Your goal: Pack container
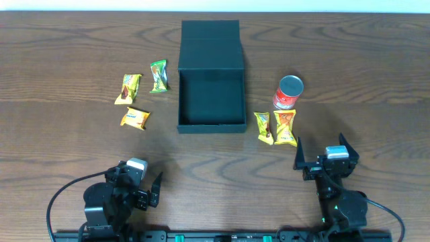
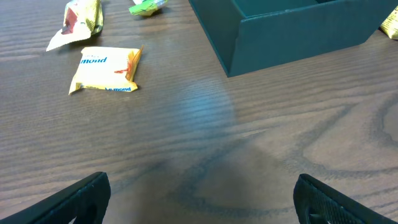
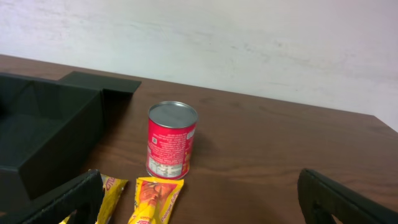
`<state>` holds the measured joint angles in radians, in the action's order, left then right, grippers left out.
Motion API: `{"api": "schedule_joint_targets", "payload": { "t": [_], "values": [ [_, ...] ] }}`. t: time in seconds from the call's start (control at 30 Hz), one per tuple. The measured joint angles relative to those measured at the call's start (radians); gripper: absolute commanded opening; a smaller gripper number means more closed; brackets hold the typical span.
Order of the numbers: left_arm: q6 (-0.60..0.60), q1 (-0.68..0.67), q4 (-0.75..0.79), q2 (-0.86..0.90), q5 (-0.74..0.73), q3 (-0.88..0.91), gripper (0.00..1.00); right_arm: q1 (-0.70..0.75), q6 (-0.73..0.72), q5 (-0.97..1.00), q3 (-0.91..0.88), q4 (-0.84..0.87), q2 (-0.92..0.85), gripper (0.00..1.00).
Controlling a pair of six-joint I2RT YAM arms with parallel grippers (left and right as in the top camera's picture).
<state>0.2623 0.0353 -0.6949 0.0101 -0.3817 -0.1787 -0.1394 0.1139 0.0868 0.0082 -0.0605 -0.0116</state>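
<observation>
The black container (image 1: 210, 99) stands open at the table's middle, its flap lid (image 1: 210, 35) laid back behind it; its corner (image 2: 292, 31) and wall (image 3: 43, 146) also show in the wrist views. Left of it lie three snack packets (image 1: 128, 88) (image 1: 158, 75) (image 1: 135, 118). Two yellow packets (image 1: 263, 127) (image 1: 285, 128) lie to its right, in front of a small red can (image 1: 289, 92). My left gripper (image 1: 138, 191) is open near the front edge, with bare wood between its fingers (image 2: 81, 199). My right gripper (image 1: 327, 156) is open too, just to the right of the yellow packets (image 3: 155, 199).
The red can (image 3: 171, 140) stands upright between the container and the table's right part. A pale wall (image 3: 249, 43) rises behind the far edge. The nearest left packet (image 2: 106, 70) lies flat ahead of my left gripper.
</observation>
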Motion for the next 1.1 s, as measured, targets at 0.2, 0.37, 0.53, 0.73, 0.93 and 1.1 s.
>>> {"api": "schedule_joint_targets", "payload": {
  "t": [0.2,0.37,0.53,0.73,0.93,1.1],
  "values": [
    [0.0,0.0,0.0,0.0,0.0,0.0,0.95,0.0,0.0,0.0,0.0,0.0,0.0,0.99],
    [0.0,0.0,0.0,0.0,0.0,0.0,0.95,0.0,0.0,0.0,0.0,0.0,0.0,0.99],
    [0.0,0.0,0.0,0.0,0.0,0.0,0.96,0.0,0.003,0.002,0.0,0.0,0.0,0.99],
    [0.0,0.0,0.0,0.0,0.0,0.0,0.95,0.0,-0.046,0.017,0.0,0.011,0.0,0.99],
    [0.0,0.0,0.0,0.0,0.0,0.0,0.95,0.0,-0.781,-0.047,0.0,-0.005,0.0,0.99],
    [0.0,0.0,0.0,0.0,0.0,0.0,0.96,0.0,-1.201,-0.047,-0.001,0.035,0.0,0.99]
  ]
}}
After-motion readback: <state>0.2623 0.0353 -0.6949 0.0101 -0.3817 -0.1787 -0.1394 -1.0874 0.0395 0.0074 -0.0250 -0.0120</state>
